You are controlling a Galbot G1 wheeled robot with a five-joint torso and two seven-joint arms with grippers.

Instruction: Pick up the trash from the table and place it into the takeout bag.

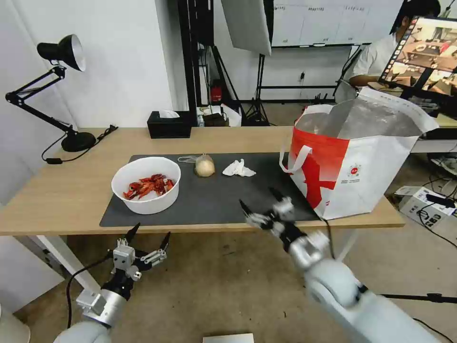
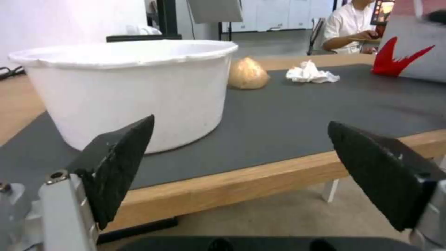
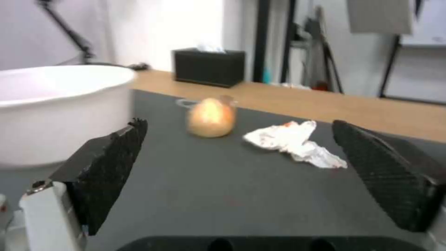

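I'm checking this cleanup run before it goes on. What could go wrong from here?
The right gripper hangs open over the mat's near edge, beside the takeout bag; a wide swing might knock the bag or snag its handle. The tissue is a small crumpled wad, so the fingers could close above it. The bowl holds loose shells; tilting it could spill them. The left gripper waits open near the table's front edge.

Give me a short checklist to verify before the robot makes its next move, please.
1. Right gripper open over the mat's near edge: ok.
2. Left gripper open, near the table edge: ok.
3. Takeout bag upright, mouth open: ok.
4. Tissue free on the mat, nothing on it: ok.
5. Small bag with beige lump apart from the bowl: ok.
6. Room left inside the takeout bag: cannot tell.
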